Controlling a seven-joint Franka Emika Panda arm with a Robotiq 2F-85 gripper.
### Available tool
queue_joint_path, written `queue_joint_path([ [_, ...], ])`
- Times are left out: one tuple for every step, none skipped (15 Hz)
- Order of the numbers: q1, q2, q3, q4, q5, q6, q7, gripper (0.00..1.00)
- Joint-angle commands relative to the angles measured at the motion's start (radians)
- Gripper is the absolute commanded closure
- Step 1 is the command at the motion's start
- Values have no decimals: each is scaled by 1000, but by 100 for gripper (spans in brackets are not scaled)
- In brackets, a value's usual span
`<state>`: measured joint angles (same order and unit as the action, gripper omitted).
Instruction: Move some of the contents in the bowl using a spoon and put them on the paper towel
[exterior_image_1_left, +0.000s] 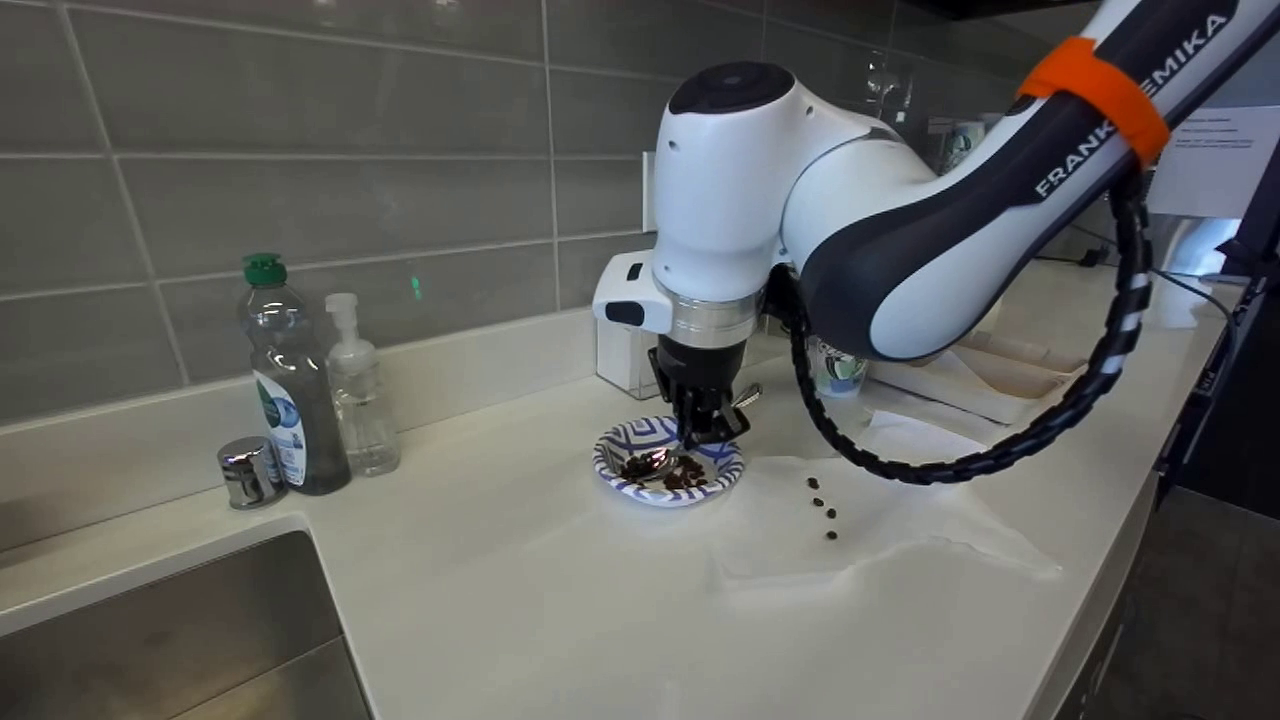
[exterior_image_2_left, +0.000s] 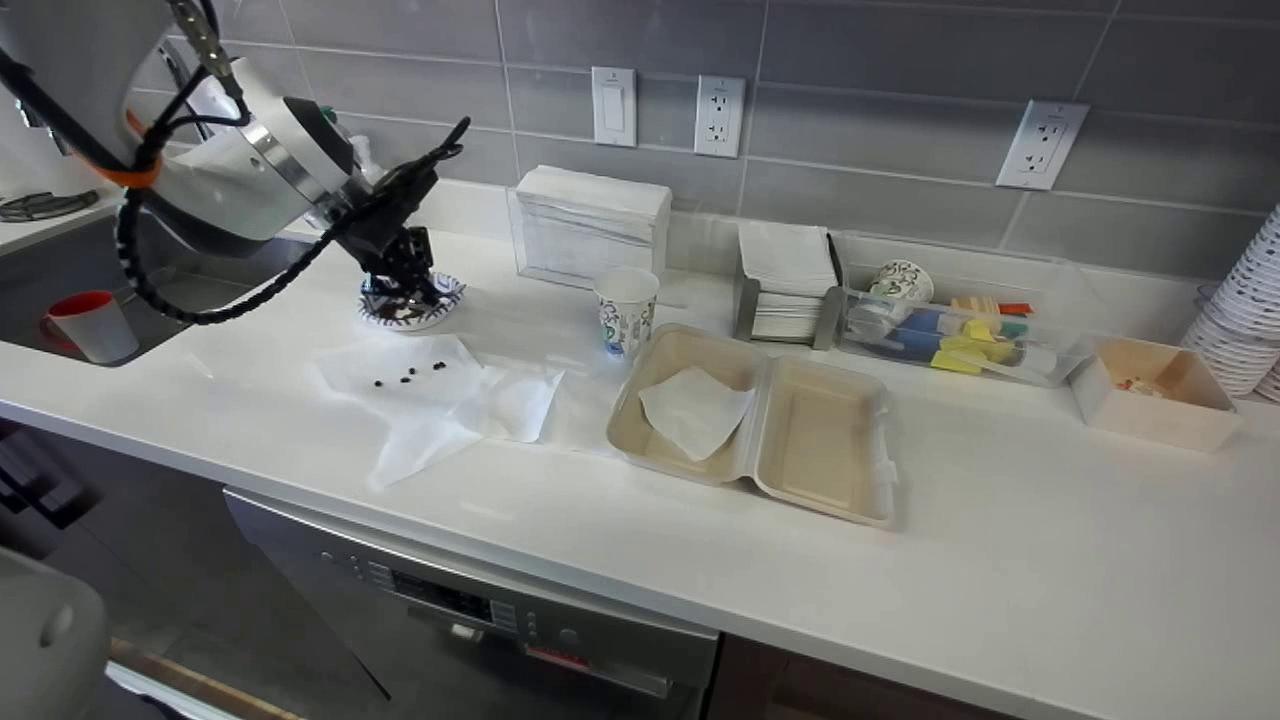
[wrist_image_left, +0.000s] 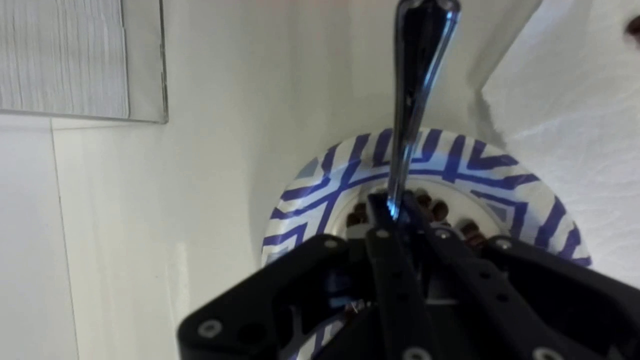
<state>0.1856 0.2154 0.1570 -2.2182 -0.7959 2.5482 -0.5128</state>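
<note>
Gripper (wrist_image_left: 397, 215) clasping spoon (wrist_image_left: 414, 75), scoop end in bowl (wrist_image_left: 310, 192), among dark bits (wrist_image_left: 440, 210)

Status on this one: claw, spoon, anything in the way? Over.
Claw shut on spoon; spoon head in bowl among dark bits. A few loose bits on paper towel. No obstacle seen between bowl and paper towel.
</note>
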Motion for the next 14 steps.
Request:
queue_joint_path([
  [15,26,11,25,-41,-37,11,98],
  [16,26,14,24,-40,-37,8,98],
  [17,24,18,23,-36,-36,5,98],
  [17,22,23,21,-26,-34,-4,98],
  [17,20,28,20,-20,-32,-9,98],
  [17,16,33,18,-16,-30,-13,98],
  [17,13,39,17,-7,-28,-19,98],
  [17,10,43,16,-9,-25,-17,98],
  [17,8,47,15,-7,-19,-16,98],
  [16,6,50,15,-6,-18,-15,98],
  [16,6,51,15,-10,-19,-13,98],
  [16,6,52,14,-14,-21,-14,98],
  [15,5,55,11,-8,-22,-22,98],
  [15,4,57,10,-7,-21,-25,98],
])
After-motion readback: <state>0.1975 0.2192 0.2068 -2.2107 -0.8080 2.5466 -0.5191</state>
